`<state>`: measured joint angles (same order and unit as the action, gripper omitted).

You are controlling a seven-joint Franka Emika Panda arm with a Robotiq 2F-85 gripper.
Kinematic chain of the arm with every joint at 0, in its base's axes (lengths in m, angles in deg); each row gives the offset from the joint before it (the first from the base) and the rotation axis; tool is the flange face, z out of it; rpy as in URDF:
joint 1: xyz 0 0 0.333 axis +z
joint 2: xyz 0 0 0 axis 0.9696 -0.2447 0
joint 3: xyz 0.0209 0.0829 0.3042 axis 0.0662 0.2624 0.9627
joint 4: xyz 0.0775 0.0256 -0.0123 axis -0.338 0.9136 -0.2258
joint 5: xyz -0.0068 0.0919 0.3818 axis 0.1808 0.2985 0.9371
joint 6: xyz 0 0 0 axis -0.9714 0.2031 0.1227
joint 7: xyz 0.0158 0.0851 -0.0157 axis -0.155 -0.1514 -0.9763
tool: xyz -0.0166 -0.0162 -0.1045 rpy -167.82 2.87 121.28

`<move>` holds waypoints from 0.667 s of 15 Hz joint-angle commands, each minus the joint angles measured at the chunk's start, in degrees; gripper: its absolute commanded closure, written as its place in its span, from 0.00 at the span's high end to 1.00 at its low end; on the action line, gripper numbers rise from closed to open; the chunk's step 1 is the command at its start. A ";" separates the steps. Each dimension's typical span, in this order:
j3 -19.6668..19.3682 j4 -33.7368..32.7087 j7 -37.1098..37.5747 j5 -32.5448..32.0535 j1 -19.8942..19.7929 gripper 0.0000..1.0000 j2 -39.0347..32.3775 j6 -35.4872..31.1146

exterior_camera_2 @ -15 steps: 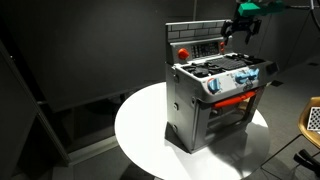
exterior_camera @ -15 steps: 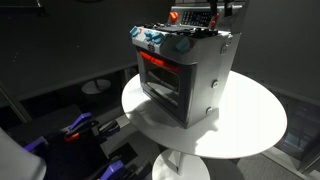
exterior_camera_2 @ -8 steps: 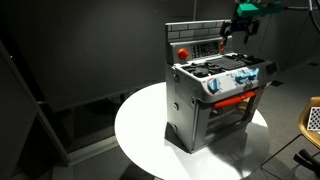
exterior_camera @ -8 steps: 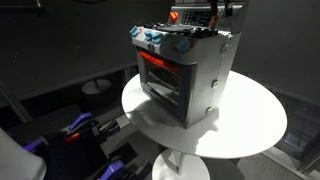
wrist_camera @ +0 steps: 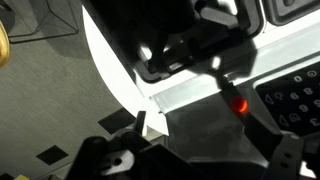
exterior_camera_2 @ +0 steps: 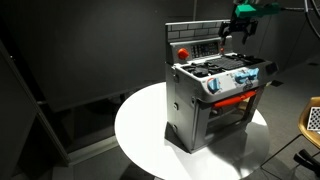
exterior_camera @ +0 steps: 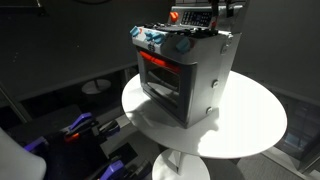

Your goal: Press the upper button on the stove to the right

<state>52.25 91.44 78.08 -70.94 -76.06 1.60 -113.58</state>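
The stove [exterior_camera: 185, 75] is a small silver-grey toy oven with a red-trimmed door and blue-and-white knobs. It stands on a round white table [exterior_camera: 250, 125] and shows in both exterior views [exterior_camera_2: 215, 95]. Its raised back panel [exterior_camera_2: 195, 42] carries a red button [exterior_camera_2: 183, 50]. My gripper [exterior_camera_2: 238, 32] hovers at the panel's top far end, fingers spread and empty; it also shows in an exterior view [exterior_camera: 215, 12]. In the wrist view the gripper [wrist_camera: 200, 150] is close over the dark panel, with a glowing red button [wrist_camera: 240, 105] just ahead of it.
The white table's rim [exterior_camera_2: 135, 140] drops off to a dark floor all round. Blue and red machine parts [exterior_camera: 80, 128] lie low beside the table. A yellow-rimmed object [exterior_camera_2: 312, 118] sits at the frame edge.
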 commanded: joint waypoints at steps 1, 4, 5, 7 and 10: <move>-0.46 -2.50 -0.56 1.22 0.21 1.00 -1.04 0.77; -0.30 -1.11 -1.43 1.49 0.19 1.00 0.61 2.68; -0.20 -0.53 -2.02 1.74 0.13 1.00 1.33 3.63; -0.17 0.51 -2.53 1.75 0.12 1.00 2.59 5.45; 0.02 2.01 -4.56 2.04 -0.05 1.00 4.84 9.83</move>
<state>52.26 91.53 76.63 -70.44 -76.02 3.19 -107.74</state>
